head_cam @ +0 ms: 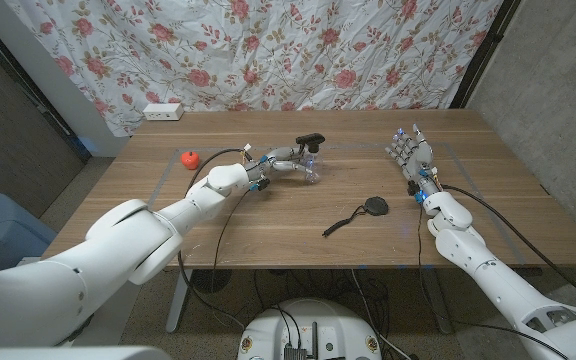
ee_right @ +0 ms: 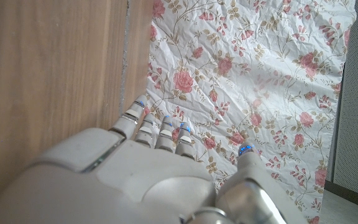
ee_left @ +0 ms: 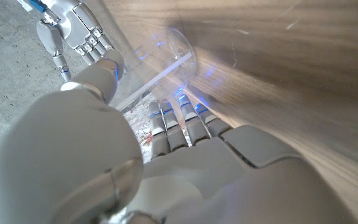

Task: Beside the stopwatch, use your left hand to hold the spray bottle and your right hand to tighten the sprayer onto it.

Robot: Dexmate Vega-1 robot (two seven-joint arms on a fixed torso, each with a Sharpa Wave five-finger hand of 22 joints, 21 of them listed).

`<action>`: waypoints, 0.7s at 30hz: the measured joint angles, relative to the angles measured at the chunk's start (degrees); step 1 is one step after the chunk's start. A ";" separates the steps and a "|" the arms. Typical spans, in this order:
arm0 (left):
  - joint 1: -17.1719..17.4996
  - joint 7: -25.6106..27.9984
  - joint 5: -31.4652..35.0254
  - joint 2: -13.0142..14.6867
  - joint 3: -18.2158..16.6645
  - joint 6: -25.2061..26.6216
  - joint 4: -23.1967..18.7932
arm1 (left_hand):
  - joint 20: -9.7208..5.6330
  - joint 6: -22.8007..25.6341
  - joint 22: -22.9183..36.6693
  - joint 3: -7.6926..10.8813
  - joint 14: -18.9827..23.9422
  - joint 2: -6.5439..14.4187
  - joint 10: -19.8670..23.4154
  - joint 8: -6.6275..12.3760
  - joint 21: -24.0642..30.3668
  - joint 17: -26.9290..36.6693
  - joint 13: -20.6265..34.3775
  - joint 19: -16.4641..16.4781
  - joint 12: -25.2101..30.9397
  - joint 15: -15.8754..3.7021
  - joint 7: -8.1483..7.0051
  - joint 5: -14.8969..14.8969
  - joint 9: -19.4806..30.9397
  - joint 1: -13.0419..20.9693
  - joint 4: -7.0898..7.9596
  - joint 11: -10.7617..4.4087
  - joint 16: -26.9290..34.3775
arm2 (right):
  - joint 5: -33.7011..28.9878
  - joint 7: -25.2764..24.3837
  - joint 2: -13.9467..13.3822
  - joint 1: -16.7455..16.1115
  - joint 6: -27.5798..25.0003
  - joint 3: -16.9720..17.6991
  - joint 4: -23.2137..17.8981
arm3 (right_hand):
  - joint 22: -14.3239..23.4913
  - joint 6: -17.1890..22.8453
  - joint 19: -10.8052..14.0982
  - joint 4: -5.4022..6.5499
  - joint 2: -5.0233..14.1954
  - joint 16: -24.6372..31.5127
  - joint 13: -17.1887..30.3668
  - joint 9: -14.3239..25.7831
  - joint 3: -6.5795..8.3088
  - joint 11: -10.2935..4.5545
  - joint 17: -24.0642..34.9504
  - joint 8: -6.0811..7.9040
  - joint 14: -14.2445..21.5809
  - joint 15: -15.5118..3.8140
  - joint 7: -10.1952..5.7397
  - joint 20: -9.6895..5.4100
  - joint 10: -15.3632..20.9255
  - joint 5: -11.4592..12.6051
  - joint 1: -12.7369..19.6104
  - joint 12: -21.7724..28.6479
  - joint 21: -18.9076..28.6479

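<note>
I had the left hand [head_cam: 280, 165] wrapped around the clear spray bottle [head_cam: 311, 172], black sprayer [head_cam: 312, 138] on top, mid-table; the stopwatch [head_cam: 375, 207] lay nearer me, to its right; my right hand [head_cam: 409, 152] stood apart, fingers spread, holding nothing

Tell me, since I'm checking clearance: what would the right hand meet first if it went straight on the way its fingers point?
Probably nothing on the table: the right hand points past the wooden table's far edge toward the floral cloth.
</note>
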 measured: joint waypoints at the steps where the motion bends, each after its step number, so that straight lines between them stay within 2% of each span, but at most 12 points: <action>1: -0.13 0.30 0.07 -0.25 0.05 -0.19 0.45 | -0.01 0.53 0.00 -0.39 0.70 0.24 0.69 0.43 0.00 0.18 0.10 0.51 0.04 -0.01 0.08 0.00 0.10 0.33 0.06 -0.13 0.02 | -0.04 -0.02 -0.04 0.00 -0.09 0.00 0.00 | 0.00 0.00 0.00 0.00 0.00 0.00 0.00 0.00 0.00 0.00 0.00 0.00 0.00 0.00 0.00 0.00 0.00 0.00 0.00 0.00 0.00; 7: -0.63 1.38 0.31 -1.17 0.26 -0.94 2.16 | 0.06 3.09 0.00 -2.10 3.63 1.18 4.36 2.47 0.00 0.53 1.00 2.45 1.23 -0.24 -0.24 0.00 0.55 1.71 0.37 -0.75 0.66 | -0.35 -0.32 -0.32 0.00 -0.48 -0.02 -0.13 | 0.00 0.00 0.00 0.00 0.00 0.00 0.00 0.00 0.00 0.00 -0.28 0.00 0.00 0.00 0.00 0.00 0.00 0.00 0.00 0.00 0.00; 12: -0.76 2.54 0.45 -1.72 0.36 -1.40 3.08 | -0.06 5.85 0.14 -4.10 6.86 1.92 7.89 4.75 0.37 0.92 2.25 4.83 2.52 -0.27 -0.55 0.00 1.05 2.44 0.79 -1.93 2.02 | -0.67 -0.59 -0.61 -0.12 -0.74 -0.16 -0.52 | 0.00 0.00 0.00 0.00 0.00 0.00 0.00 0.00 0.00 0.00 -0.28 0.00 0.00 0.00 0.00 0.00 0.00 0.00 0.00 0.00 0.00; 17: -0.73 3.98 0.52 -2.18 0.37 -2.00 3.49 | -0.04 7.46 0.14 -5.01 8.85 2.45 10.41 6.41 0.37 1.08 3.07 6.45 3.37 -0.32 -1.15 -0.04 1.53 2.77 0.93 -2.68 2.83 | -1.10 -1.00 -0.96 -0.30 -1.05 -0.31 -1.13 | 0.00 0.00 0.00 0.00 0.01 0.00 0.00 0.00 0.00 0.00 -0.27 0.00 0.00 0.00 0.00 0.00 0.00 0.00 0.01 0.00 0.00; 21: -0.39 4.84 0.54 -2.39 0.37 -2.48 3.56 | -0.06 7.99 0.14 -5.81 9.96 3.00 11.44 7.34 0.37 1.33 3.49 7.09 3.99 -0.44 -1.67 0.23 1.83 2.73 0.92 -2.37 3.23 | -1.54 -1.43 -1.28 -0.48 -1.24 -0.44 -1.69 | 0.00 0.00 0.00 0.00 0.30 0.00 0.00 0.00 0.00 0.00 -0.27 0.00 0.00 0.00 0.00 -0.01 0.00 0.00 0.30 0.00 0.00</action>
